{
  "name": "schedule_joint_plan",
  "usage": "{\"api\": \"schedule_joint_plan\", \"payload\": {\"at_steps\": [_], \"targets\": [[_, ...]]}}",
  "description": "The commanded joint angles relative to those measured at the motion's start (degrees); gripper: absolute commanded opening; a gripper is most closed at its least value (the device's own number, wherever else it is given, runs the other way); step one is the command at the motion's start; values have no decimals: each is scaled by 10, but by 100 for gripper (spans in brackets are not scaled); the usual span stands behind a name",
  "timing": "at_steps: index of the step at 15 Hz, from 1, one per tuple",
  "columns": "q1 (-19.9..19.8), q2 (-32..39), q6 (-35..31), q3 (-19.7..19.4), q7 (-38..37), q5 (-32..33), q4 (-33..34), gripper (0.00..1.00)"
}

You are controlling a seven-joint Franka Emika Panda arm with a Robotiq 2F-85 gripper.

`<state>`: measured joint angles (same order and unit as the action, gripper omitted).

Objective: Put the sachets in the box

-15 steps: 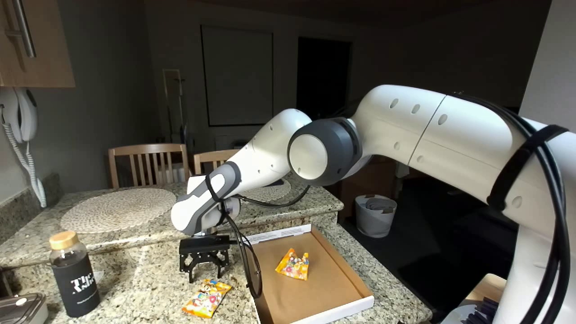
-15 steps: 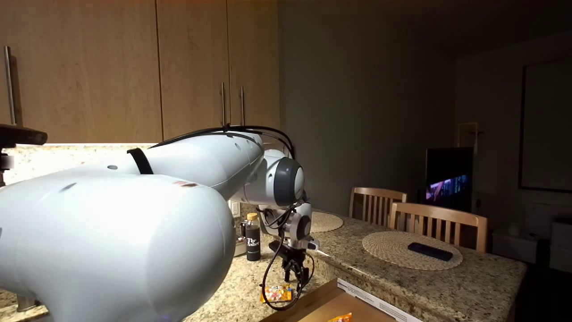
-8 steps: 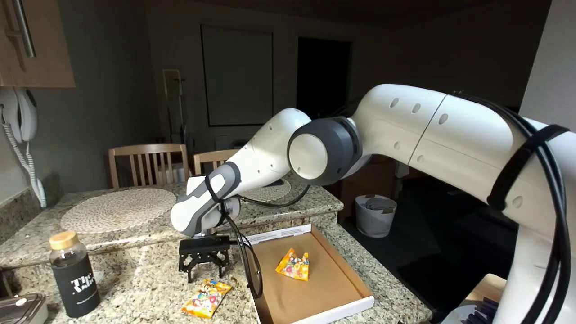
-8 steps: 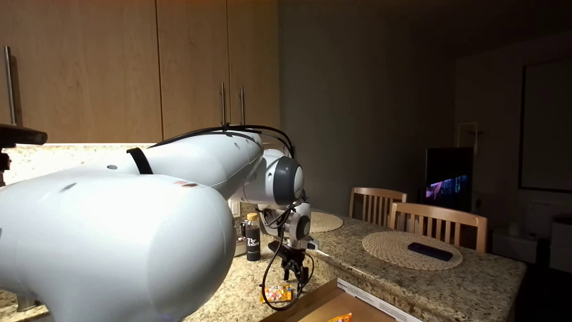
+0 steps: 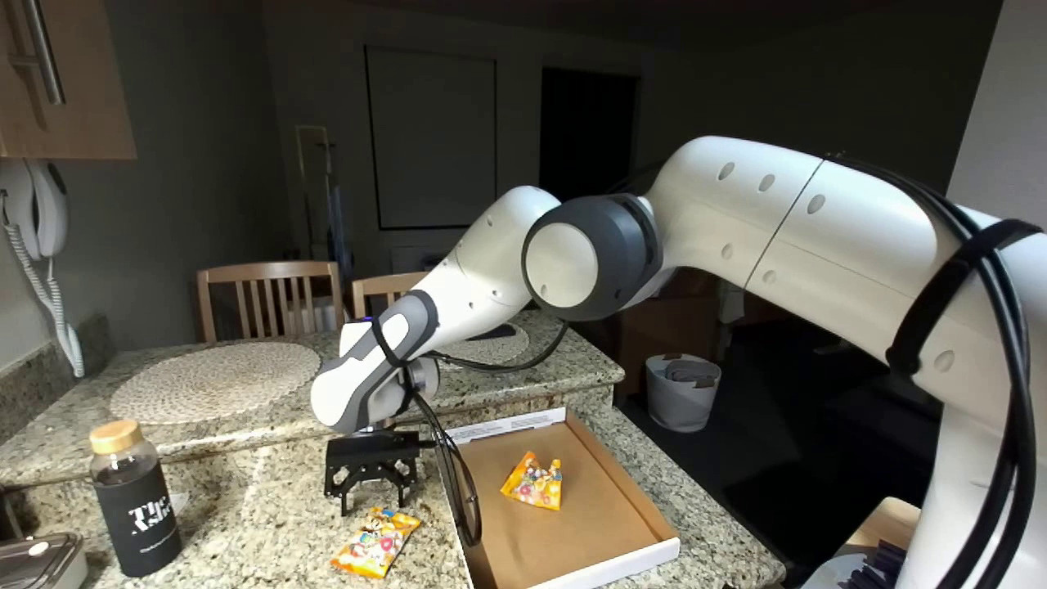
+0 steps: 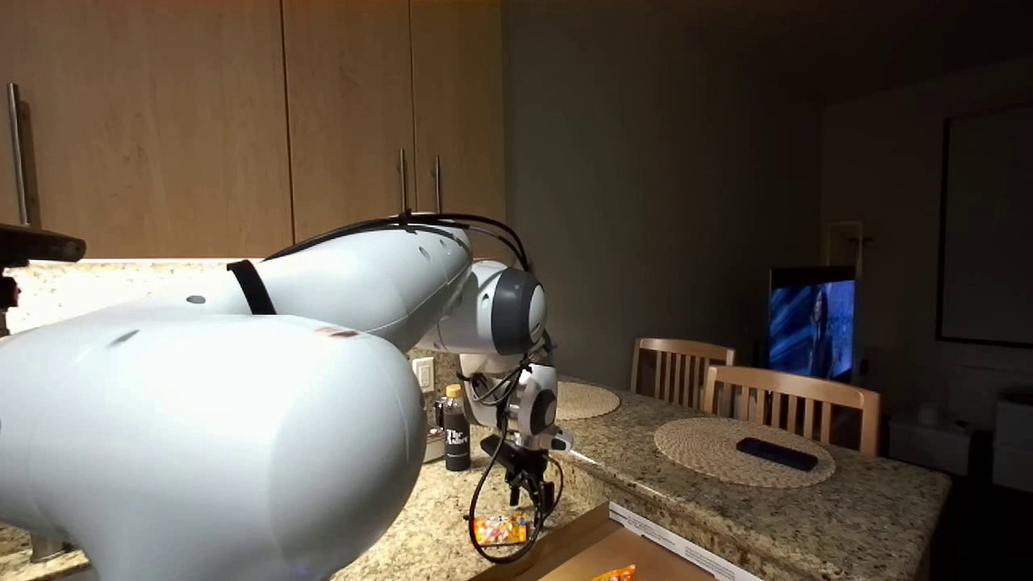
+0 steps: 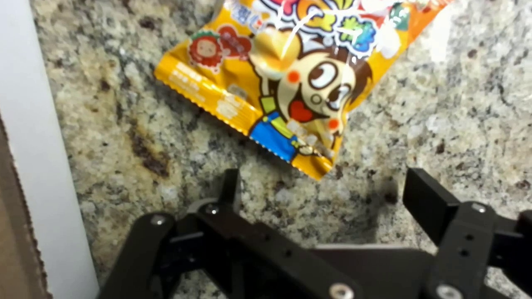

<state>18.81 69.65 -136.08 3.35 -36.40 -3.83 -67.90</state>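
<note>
**One sachet (image 5: 376, 542) on the surface (image 5: 253, 540), another sachet (image 5: 532, 481) in the box (image 5: 593, 499)**

In an exterior view, a dark bottle (image 5: 141, 523) with a tan lid (image 5: 114, 437) stands upright. To its right the fingers (image 7: 428, 199) are spread wide above the surface. Near them lies the first sachet; in the wrist view one corner points toward the gap between them. Farther right sits the box, the other sachet resting on its brown floor.
</note>
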Motion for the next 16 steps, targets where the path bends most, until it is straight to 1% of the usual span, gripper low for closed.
{"api": "schedule_joint_plan", "payload": {"at_steps": [1, 2, 3, 4, 5, 7, 10, 11, 12, 13, 14, 15, 16], "targets": [[-2, -68, -66, 0, 5, 0, -110, 100], [-8, -67, -44, 7, 17, -1, -106, 100], [-4, -61, -11, 4, 27, -11, -93, 100], [-11, -53, 37, 12, 41, -14, -74, 100], [-12, -53, 60, 13, 45, -15, -71, 100], [-10, -53, 96, 9, 50, -13, -66, 100], [-13, -41, 141, 8, 68, -11, -40, 100], [-14, -37, 146, 9, 77, -11, -32, 75], [-15, -33, 151, 10, 86, -11, -22, 74], [-16, -28, 151, 10, 94, -12, -14, 68], [-18, -24, 147, 12, 104, -13, -7, 60], [-19, -16, 139, 13, 113, -13, 3, 54], [-21, -7, 142, 15, 127, -13, 18, 46]]}}
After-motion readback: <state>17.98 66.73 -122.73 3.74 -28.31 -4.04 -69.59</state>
